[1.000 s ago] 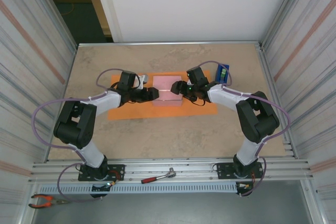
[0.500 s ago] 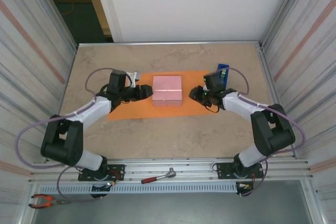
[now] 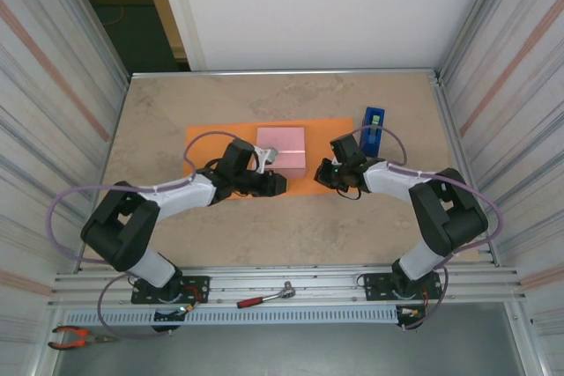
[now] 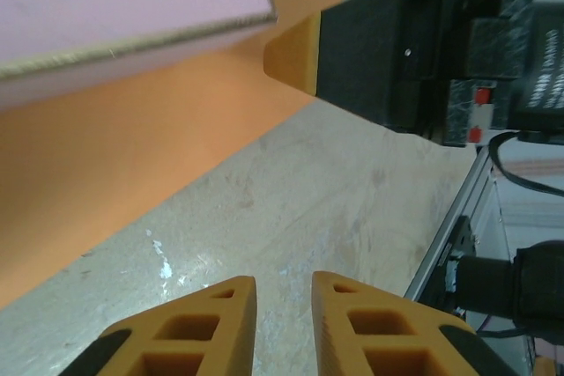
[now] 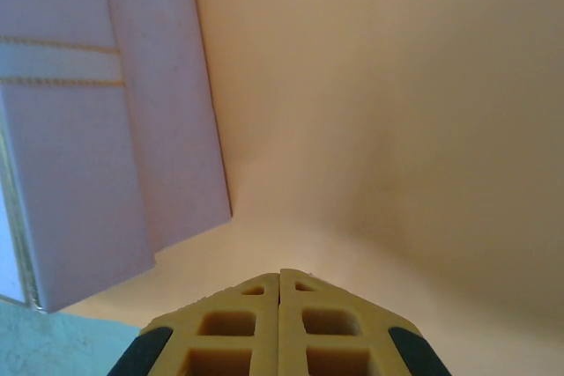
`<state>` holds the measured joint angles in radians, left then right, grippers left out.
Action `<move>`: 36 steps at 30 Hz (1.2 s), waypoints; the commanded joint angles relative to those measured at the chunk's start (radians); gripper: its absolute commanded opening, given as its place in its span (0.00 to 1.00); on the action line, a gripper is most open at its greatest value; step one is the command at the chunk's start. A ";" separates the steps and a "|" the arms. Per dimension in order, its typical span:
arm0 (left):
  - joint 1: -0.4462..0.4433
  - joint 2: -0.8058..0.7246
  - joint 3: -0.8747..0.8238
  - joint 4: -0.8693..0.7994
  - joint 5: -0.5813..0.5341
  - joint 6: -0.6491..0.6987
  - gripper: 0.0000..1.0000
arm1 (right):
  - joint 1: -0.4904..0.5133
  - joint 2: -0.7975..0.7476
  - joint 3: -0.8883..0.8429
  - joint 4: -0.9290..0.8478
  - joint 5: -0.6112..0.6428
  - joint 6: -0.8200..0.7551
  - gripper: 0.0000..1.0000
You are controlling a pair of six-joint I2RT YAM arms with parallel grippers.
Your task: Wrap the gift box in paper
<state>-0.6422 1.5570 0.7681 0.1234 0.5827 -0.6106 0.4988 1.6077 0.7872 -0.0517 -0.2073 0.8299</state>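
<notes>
Gift box (image 3: 280,149): flat pale pink rectangle, matte, thin seam across lid, lying on paper (image 3: 322,134) near far edge. Paper: plain bright orange sheet, smooth, flat on mottled beige stone-look worktop (image 3: 291,94). Left gripper (image 4: 284,283): ribbed yellow-orange fingers almost closed, narrow slit between, nothing in it, over bare worktop just off paper's near edge. Right gripper (image 5: 280,275): clenched, tips touching, down on paper beside box corner; cannot tell if paper pinched. Blue tape dispenser (image 3: 374,125) upright past paper's right end.

Mottled beige tabletop (image 3: 264,99); corrugated metal side walls (image 3: 53,112); white back panel (image 3: 335,6).
</notes>
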 commanded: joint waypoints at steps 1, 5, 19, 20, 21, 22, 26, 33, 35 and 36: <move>-0.020 0.034 0.029 0.058 -0.009 -0.015 0.24 | 0.013 0.023 -0.002 0.024 0.017 0.015 0.00; -0.044 0.080 0.030 0.096 -0.014 -0.031 0.23 | 0.020 0.036 -0.009 0.035 0.018 0.020 0.00; -0.051 0.227 0.148 0.112 -0.045 -0.003 0.21 | 0.032 0.056 -0.044 0.058 0.025 0.022 0.00; -0.051 0.239 0.160 0.105 -0.048 0.002 0.21 | 0.032 0.056 -0.046 0.059 0.025 0.022 0.00; -0.051 0.248 0.169 0.101 -0.051 0.007 0.21 | 0.033 0.056 -0.050 0.061 0.026 0.023 0.00; -0.051 0.254 0.178 0.098 -0.053 0.011 0.21 | 0.033 0.057 -0.053 0.062 0.027 0.022 0.00; -0.052 0.280 0.209 0.081 -0.063 0.029 0.21 | 0.035 0.056 -0.063 0.067 0.026 0.024 0.00; -0.048 0.313 0.242 0.054 -0.071 0.055 0.21 | 0.035 0.054 -0.067 0.069 0.026 0.023 0.00; -0.045 0.319 0.248 0.051 -0.073 0.057 0.21 | 0.035 0.054 -0.069 0.070 0.027 0.023 0.00; -0.044 0.321 0.253 0.049 -0.073 0.058 0.21 | 0.035 0.054 -0.071 0.071 0.028 0.023 0.00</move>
<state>-0.6895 1.8618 0.9878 0.1936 0.5232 -0.5858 0.5243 1.6508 0.7334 0.0273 -0.2012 0.8345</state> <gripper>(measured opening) 0.214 0.064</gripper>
